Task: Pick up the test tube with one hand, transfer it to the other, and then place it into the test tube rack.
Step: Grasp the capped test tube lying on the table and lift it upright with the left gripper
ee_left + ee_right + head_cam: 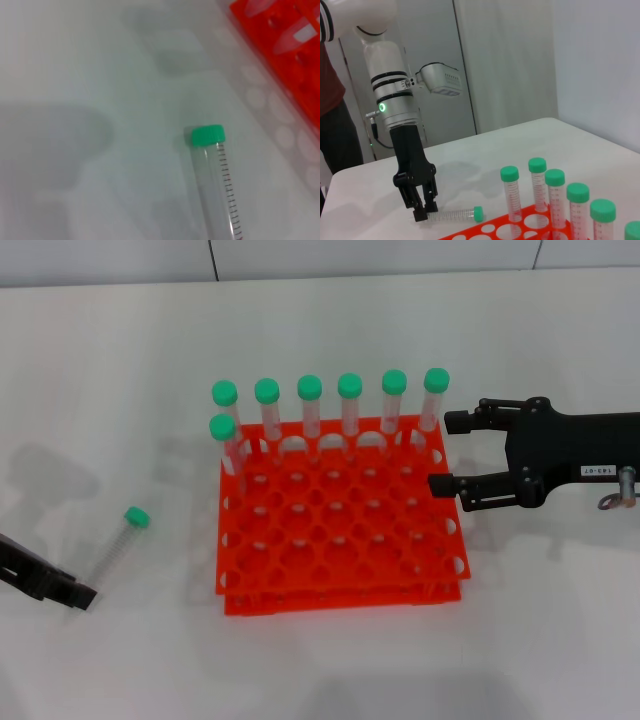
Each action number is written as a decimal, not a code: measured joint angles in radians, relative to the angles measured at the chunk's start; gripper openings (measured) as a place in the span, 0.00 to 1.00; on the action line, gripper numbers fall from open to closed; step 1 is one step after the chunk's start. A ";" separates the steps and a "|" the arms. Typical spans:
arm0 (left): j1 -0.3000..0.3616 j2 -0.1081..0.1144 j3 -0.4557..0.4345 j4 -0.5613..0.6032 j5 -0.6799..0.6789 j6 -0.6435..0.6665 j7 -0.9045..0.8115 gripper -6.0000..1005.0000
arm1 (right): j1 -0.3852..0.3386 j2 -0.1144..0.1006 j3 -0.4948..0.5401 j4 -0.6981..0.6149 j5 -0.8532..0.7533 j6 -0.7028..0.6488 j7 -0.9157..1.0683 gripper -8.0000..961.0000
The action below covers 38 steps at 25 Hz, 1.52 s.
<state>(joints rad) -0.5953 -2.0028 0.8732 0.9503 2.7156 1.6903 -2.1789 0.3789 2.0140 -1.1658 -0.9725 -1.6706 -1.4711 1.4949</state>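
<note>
From the head view I see the test tube [122, 544] lying on its side on the white table [330, 670], toward the table's left edge and well apart from the orange rack [340, 525]. Its green cap points away from me; its clear end sits right at my left gripper [78, 594], which comes in low from the left edge. I cannot tell from here whether that gripper is touching the tube. My right gripper [448, 452] hovers just beside the rack's right edge, fingers spread wide and holding nothing. Seven capped tubes [310, 408] stand in the rack's far rows.

The left wrist view shows the tube [217, 192] flat on the table, with the rack's corner [285, 45] nearby.

From the right wrist view, the left gripper [421, 209] is down at the tube's [452, 215] clear end, fingers close together around its tip; whether they actually pinch it I cannot tell.

I judge the tube light, stiff and slick, likely to roll. I'd grip the clear body near its middle, leaving the cap end free for the handover.
</note>
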 joint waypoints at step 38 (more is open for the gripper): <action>-0.020 -0.003 0.002 -0.031 0.015 -0.027 -0.004 0.23 | 0.011 0.000 -0.002 -0.001 0.002 0.008 -0.001 0.81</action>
<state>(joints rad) -0.6157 -2.0056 0.8752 0.9198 2.7307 1.6634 -2.1828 0.3895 2.0141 -1.1678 -0.9739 -1.6690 -1.4631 1.4941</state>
